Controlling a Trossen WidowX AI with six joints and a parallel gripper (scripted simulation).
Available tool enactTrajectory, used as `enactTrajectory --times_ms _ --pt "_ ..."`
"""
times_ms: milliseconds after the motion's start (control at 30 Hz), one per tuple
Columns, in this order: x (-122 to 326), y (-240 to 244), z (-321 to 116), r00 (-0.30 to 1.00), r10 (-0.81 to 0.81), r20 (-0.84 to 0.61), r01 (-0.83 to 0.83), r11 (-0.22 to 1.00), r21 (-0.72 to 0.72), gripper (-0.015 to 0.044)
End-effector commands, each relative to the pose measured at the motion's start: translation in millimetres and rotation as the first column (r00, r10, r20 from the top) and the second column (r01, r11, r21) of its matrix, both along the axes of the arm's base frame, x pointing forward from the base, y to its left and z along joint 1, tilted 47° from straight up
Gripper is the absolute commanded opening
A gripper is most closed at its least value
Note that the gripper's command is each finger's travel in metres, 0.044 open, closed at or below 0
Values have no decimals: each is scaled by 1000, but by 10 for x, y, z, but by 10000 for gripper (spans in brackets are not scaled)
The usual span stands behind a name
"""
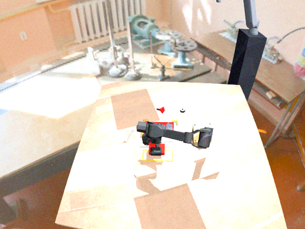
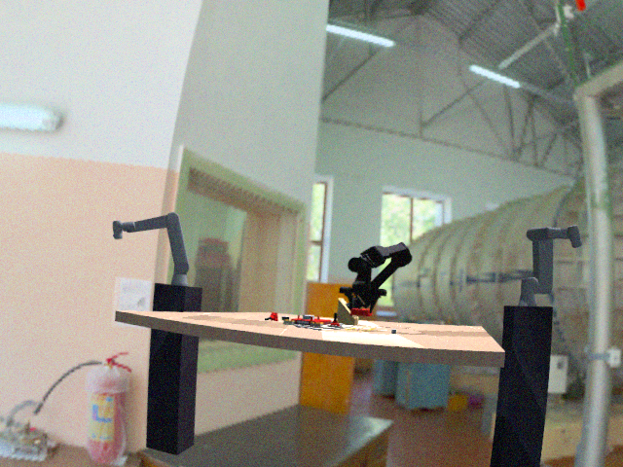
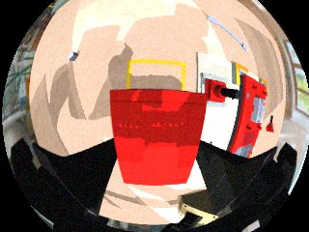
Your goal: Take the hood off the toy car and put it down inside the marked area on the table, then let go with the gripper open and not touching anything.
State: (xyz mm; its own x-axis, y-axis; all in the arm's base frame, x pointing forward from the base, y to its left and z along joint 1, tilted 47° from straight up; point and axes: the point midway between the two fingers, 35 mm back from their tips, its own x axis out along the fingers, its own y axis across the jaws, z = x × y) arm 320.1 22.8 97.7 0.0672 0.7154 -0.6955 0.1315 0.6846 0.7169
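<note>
The hood is a red, slightly tapered panel. My gripper is shut on it, one finger at each side in the wrist view. The hood hangs level above the table, off the car. The marked area is a yellow outline; in the top view the hood overlaps its upper left part, and in the wrist view it shows just beyond the hood's far edge. The red toy car stands between yellow and orange corner brackets, partly hidden by the arm in the top view.
A small red part with a black stem sits on a pale panel between car and outline. A grey wrench, a small grey block, a red-headed piece and a round black-and-white piece lie around. A tan bracket stands near the arm.
</note>
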Motion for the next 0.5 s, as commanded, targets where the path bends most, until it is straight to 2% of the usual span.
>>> enactTrajectory --times_ms 0,467 --pt "-9 34 -29 1000 -4 -5 4 1000 6 0" --pt "-6 115 -101 1000 -4 -4 4 1000 7 0"
